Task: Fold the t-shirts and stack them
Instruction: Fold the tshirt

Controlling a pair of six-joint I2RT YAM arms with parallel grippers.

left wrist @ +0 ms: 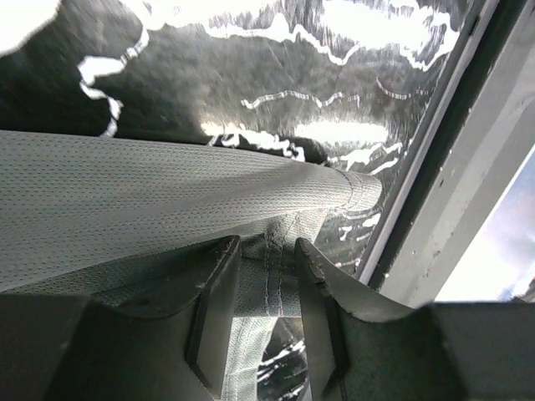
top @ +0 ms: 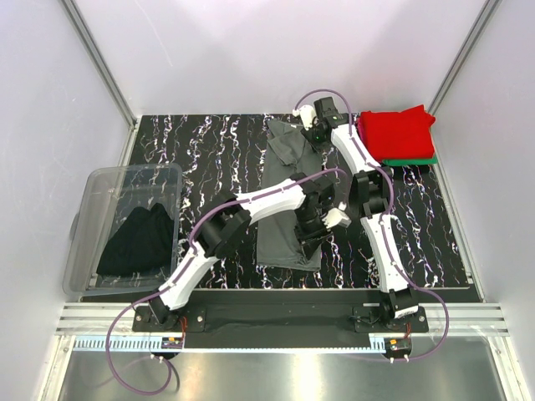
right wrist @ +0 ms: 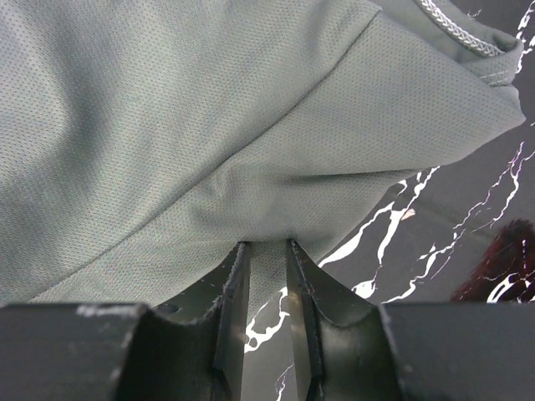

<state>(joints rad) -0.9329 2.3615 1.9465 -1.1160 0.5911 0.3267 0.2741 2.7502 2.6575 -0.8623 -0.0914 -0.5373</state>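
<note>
Both arms are over dark grey t-shirt (top: 280, 246)
Left gripper (left wrist: 266, 255) is part open at its near end; right gripper (right wrist: 265, 251) is part open at its far end.

Three t-shirts told apart with certainty: one dark grey t-shirt (top: 282, 242) at the centre, one red t-shirt (top: 397, 132) at two o'clock, one green t-shirt (top: 411, 160) under the red, seen only at its edge. Besides these, one black heap (top: 138, 242) of cloth at nine o'clock; number of shirts in it not to be told. One clear plastic tub (top: 134, 170), around that heap. One marbled table (top: 209, 150). Two arms: left arm (top: 267, 197) from seven o'clock, right arm (top: 383, 238) from five o'clock. Two grippers, one to each arm: left gripper (left wrist: 266, 251), right gripper (right wrist: 263, 249). Two fingers on each gripper, four in all.
</note>
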